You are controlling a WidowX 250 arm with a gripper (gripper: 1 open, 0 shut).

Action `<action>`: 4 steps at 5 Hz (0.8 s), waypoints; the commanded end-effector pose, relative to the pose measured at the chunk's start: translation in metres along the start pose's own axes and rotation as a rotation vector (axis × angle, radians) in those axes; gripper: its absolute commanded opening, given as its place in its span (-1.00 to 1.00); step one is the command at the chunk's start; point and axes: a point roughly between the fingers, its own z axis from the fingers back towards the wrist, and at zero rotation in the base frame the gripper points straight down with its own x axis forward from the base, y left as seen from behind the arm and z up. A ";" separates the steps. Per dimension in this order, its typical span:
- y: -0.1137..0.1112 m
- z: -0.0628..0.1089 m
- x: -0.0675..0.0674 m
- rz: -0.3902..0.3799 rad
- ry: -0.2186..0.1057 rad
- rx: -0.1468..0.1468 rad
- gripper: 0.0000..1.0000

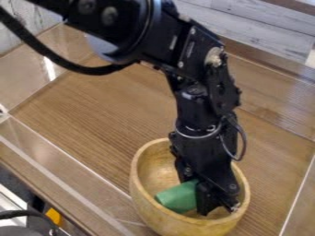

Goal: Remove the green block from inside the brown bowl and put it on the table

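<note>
The brown bowl (150,168) stands near the front of the table (99,111), round with a thick tan rim. Inside it lies the green block (176,196), tilted against the bowl's floor. My gripper (197,195) reaches straight down into the bowl, its black fingers (212,196) closed around the right end of the block. The block's right end is hidden behind the fingers. The black arm rises from the bowl toward the upper left.
Clear plastic walls (50,147) edge the table on the left and front. A pale planked wall runs along the back. Wood-grain surface lies to the left and behind the bowl.
</note>
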 end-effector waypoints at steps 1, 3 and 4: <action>-0.007 0.012 0.008 -0.061 -0.007 0.000 -1.00; -0.011 0.028 0.016 -0.163 0.015 0.000 -1.00; -0.004 0.032 0.024 -0.187 0.022 0.005 -1.00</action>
